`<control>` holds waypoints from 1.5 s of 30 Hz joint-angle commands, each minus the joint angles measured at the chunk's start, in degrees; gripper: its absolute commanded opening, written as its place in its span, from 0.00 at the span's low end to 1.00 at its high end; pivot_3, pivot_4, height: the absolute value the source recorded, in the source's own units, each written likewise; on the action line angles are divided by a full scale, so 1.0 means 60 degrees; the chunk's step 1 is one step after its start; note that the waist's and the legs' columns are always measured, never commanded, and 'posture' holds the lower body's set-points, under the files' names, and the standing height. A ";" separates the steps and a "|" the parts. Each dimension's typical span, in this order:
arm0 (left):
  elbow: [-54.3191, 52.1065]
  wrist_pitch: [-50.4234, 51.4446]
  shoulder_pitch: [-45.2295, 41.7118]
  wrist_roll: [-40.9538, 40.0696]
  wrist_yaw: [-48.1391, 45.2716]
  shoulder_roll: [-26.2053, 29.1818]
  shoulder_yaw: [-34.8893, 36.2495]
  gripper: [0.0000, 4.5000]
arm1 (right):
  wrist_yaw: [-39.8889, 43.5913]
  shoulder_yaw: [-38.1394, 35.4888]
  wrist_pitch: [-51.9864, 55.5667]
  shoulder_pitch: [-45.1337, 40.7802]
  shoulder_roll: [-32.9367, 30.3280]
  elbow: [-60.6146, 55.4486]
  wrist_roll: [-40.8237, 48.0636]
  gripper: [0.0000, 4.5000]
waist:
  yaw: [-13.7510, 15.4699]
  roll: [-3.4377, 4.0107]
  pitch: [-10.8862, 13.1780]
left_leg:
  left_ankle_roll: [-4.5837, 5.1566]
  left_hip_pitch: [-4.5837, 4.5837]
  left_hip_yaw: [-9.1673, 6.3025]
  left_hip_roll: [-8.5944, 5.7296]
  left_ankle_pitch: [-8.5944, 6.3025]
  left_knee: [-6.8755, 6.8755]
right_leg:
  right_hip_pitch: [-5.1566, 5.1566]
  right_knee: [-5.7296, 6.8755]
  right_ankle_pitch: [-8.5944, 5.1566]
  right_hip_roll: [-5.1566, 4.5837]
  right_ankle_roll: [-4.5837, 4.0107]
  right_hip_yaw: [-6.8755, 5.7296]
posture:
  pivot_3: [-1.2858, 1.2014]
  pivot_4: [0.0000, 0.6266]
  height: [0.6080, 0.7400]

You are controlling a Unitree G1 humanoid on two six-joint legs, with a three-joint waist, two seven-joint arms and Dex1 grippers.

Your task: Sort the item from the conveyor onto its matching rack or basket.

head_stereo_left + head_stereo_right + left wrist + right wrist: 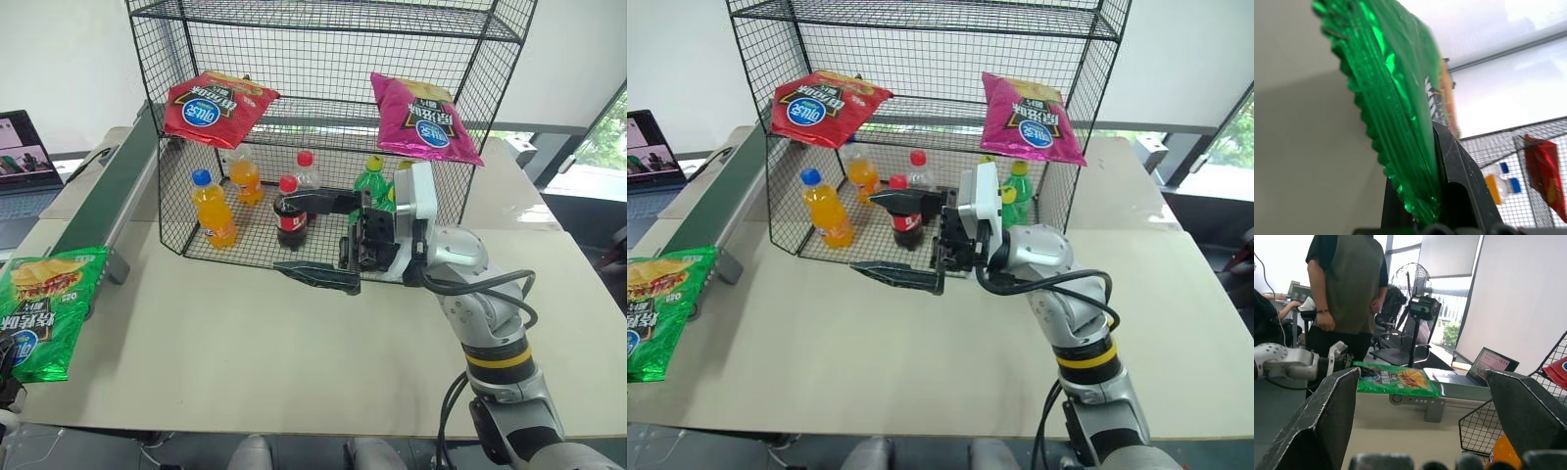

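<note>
the green chip bag (44,308) hangs at the left edge of the bench (255,352), just off the near end of the conveyor (108,201), printed face up with its blue oval logo toward the near corner. the left pincer (1435,196) is clamped on the bag's crimped bottom edge: in the left wrist view the foil is squeezed flat between the two black fingers (1459,171), and the rest of the bag rises away from them in a stiff sheet. in the right wrist view the left arm holds the bag out level above the bench edge, in front of the conveyor's end.

the right pincer (318,240) hovers in mid air in front of the lowest tier of the black wire-mesh rack (323,59), pointing toward the robot's left, well apart from the green bag. its fingers (318,277) stand wide apart, one above the other, with nothing between them.

on the rack's middle tier lie a red chip bag (216,106) at the left and a magenta chip bag (423,119) at the right. the bottom tier holds bottles: two orange sodas (214,209), a cola (291,215), a clear bottle with a red cap (307,171) and two green ones (372,181).

a laptop (24,162) sits open beyond the conveyor, and a person (1347,289) stands well to the left of it in the right wrist view.
</note>
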 commanded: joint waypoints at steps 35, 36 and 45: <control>-0.0133 0.2514 -1.0638 -0.1464 0.0842 0.2396 -0.6131 0.01 | -0.4114 -0.2075 0.1216 0.0686 -0.0943 -0.2684 -0.0060 1.00 | 0.0231 0.0028 0.0051 | -0.0043 -0.0028 -0.0005 -0.0011 0.0029 -0.0019 | 0.0011 -0.0077 0.0031 -0.0002 0.0025 0.0000 | 0.52 0.24 1.00; -0.0058 0.2533 -1.0725 -0.1464 0.0834 0.2361 -0.6184 0.01 | -0.4194 -0.2080 0.1234 0.0728 -0.0963 -0.2752 -0.0045 1.00 | 0.0221 0.0028 0.0051 | -0.0042 -0.0028 -0.0005 -0.0011 0.0030 -0.0020 | 0.0010 -0.0077 0.0032 -0.0002 0.0024 0.0000 | 0.52 0.24 1.00; 0.1092 0.2529 -1.2001 -0.1452 0.0309 0.1944 -0.7050 0.01 | -0.4916 -0.2261 0.1457 0.1313 -0.1308 -0.3529 -0.0014 1.00 | 0.0309 0.0027 0.0051 | -0.0041 -0.0034 -0.0006 -0.0014 0.0031 -0.0006 | 0.0015 -0.0079 0.0037 -0.0002 0.0031 0.0001 | 0.52 0.24 1.00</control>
